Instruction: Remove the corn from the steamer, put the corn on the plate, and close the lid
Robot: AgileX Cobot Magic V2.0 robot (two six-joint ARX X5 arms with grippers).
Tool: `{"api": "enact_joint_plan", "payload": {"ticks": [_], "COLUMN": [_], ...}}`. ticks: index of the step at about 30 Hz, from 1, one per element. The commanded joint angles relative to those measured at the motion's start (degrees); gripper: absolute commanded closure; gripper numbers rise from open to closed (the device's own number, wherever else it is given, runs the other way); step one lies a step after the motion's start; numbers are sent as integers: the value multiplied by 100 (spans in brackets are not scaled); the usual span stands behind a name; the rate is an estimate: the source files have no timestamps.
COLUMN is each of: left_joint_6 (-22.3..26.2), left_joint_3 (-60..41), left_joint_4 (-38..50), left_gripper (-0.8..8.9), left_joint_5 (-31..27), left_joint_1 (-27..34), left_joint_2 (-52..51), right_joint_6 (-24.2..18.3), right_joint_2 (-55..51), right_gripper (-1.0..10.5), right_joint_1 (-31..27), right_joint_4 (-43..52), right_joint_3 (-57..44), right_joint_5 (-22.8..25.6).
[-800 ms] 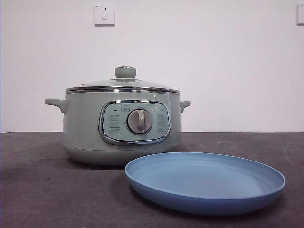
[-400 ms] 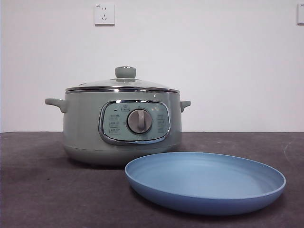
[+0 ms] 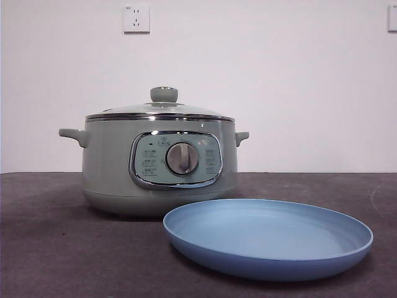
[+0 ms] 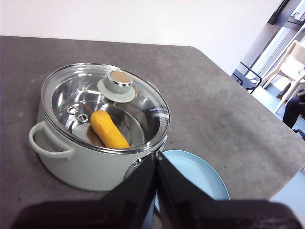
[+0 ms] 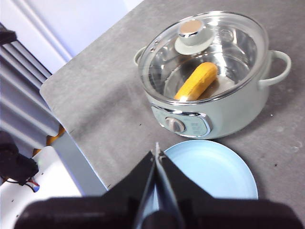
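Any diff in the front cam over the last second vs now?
No visible change. The lid sits closed on the steamer, and the plate lies empty in front of it, both where they were. No arm shows in the front view. In the wrist views the corn lies inside the steamer under the glass, and the left gripper and right gripper hang shut, clear of everything.

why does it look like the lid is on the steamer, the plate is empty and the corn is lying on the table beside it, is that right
Not quite: the corn lies inside the steamer, under the glass lid, as both wrist views show. The lid is on and the plate is empty, as you said.
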Motion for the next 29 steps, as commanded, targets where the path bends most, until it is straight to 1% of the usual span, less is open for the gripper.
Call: {"api": "enact_joint_plan", "payload": {"ticks": [1,3,4,5,6,7,8,9,10,15,19,23,26,28,29], "left_joint_6": [92,90,90,90,90,90,90,90,92,92,90,24,24,24,28], "left_joint_3": [22,22,22,22,22,22,22,22,22,22,26,111,284,426,549], "left_joint_4": [2,2,2,7,9,11,11,9,11,24,299,739,1032,1224,1311], "left_gripper": [792,626,518,366,281,250,251,251,251,252,252,252,252,252,252], "left_joint_5": [72,103,122,153,155,144,142,146,149,201,201,192,173,81,-55], "left_joint_1": [4,4,4,4,4,4,4,4,4,4,2,-109,-319,-485,-603], "left_joint_2": [0,0,0,0,0,0,0,0,0,2,87,409,798,1069,1261], "right_joint_6": [-68,-57,-39,-39,-39,-9,68,74,74,74,63,63,63,63,63], "right_joint_2": [-7,-7,-7,-7,-7,-7,-7,-7,-7,-7,-7,-7,-7,-7,-7], "right_gripper": [921,791,717,614,533,447,395,377,379,379,379,379,379,379,379], "right_joint_1": [13,13,13,13,13,13,13,13,13,13,13,13,13,13,13], "right_joint_4": [13,11,9,7,4,2,2,0,-11,-15,-13,-7,-9,-9,-9], "right_joint_3": [28,28,28,28,28,28,28,28,28,28,28,28,28,28,28], "right_joint_5": [15,17,24,33,42,85,184,236,310,315,315,315,315,315,317]}}
